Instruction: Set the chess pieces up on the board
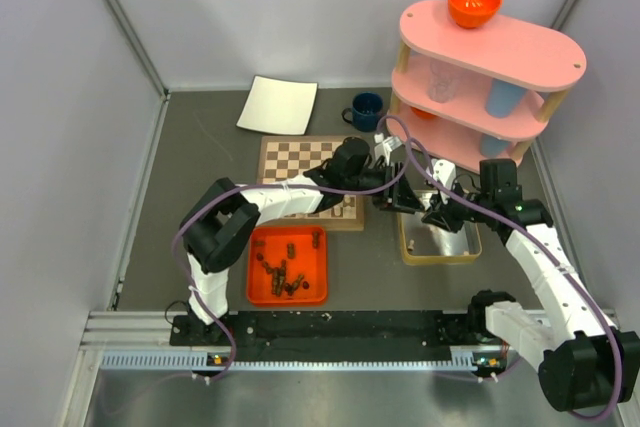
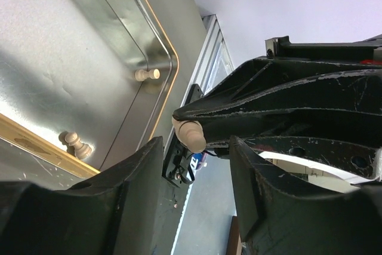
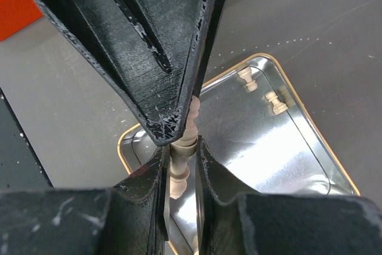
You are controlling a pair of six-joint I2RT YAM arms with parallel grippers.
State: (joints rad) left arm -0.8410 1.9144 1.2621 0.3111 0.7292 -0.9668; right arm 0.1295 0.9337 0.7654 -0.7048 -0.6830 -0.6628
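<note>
- A shallow, shiny rectangular metal tray with a gold rim (image 3: 256, 147) holds at least three small pale beige turned-wood chessmen (image 3: 246, 78). Two of them lie on their sides close to one end wall.
- A flat orange plastic tray (image 1: 310, 293) near the left arm's base holds a loose cluster of dark brown chessmen (image 1: 283, 272).
- The square wooden chessboard with dark brown and cream squares (image 1: 295, 159) lies just beyond the orange tray. It is partly hidden under the left arm.
- The right gripper (image 3: 181, 153) is pinched narrow on a pale beige wooden chess piece with a rounded head and ringed stem (image 3: 179, 176), holding it above the metal tray.
- The left arm stretches across the chessboard toward the metal tray. The left gripper (image 2: 196, 147) has its black, scuffed jaws partway apart, one on each side of the held piece; I cannot tell whether they touch it.
</note>
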